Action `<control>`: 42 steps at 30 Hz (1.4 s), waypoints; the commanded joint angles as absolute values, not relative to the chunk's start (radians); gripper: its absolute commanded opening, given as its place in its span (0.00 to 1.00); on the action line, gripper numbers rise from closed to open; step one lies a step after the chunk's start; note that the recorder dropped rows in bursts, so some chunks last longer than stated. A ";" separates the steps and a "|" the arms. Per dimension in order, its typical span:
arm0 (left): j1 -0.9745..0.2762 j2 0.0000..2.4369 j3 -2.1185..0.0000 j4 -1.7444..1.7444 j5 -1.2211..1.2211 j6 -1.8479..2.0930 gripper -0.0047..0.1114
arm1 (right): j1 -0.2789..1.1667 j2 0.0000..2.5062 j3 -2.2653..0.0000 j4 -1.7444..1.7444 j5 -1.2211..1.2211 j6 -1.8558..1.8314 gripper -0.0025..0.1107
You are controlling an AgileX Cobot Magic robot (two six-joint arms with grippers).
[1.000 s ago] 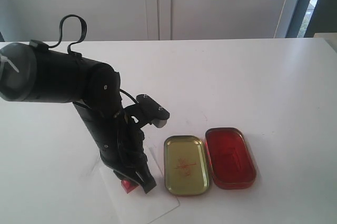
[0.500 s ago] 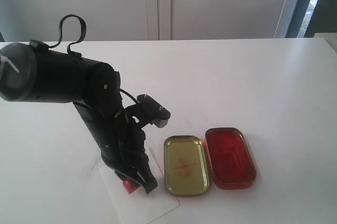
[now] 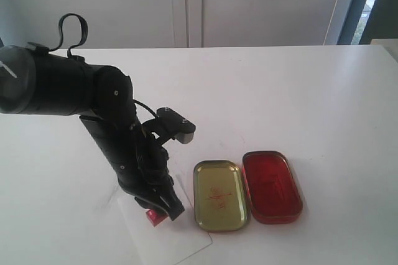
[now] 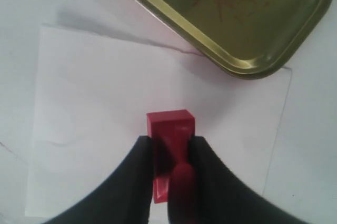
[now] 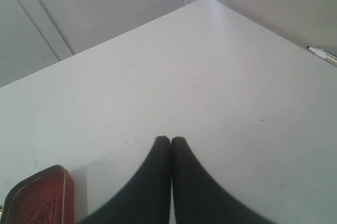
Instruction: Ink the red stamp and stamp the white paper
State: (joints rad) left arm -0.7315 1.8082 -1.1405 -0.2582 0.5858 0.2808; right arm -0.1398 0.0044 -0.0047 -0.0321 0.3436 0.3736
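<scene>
The white paper (image 4: 100, 108) shows no print that I can see. The red ink pad tin (image 3: 272, 185) lies open beside its gold lid (image 3: 219, 195). The left gripper (image 4: 172, 141), jaws clamped on the handle, holds the red stamp (image 4: 169, 122) block-down over the paper; whether it touches is unclear. Inking seems done and the pressing is left. The right gripper (image 5: 170, 141) is closed and empty.

Exterior view looks down on the table (image 3: 298, 91) — close left wrist view likely shares the gold lid (image 3: 219, 195).
</scene>
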 commanded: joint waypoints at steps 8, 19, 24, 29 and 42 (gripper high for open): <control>-0.729 1.809 -1.145 -0.276 0.584 0.293 0.04 | -0.136 0.000 0.000 -0.037 0.336 0.376 0.02; -0.729 1.903 -1.145 -0.276 0.584 0.293 0.04 | -0.136 0.000 0.000 -0.037 0.336 0.376 0.02; -0.729 1.909 -1.145 -0.276 0.574 0.293 0.04 | -0.136 0.000 0.000 -0.037 0.336 0.376 0.02; -0.729 1.909 -1.145 -0.270 0.568 0.293 0.04 | -0.136 0.000 0.000 -0.037 0.336 0.376 0.02; -0.729 1.909 -1.141 -0.272 0.547 0.293 0.04 | -0.136 0.000 0.000 -0.037 0.336 0.376 0.02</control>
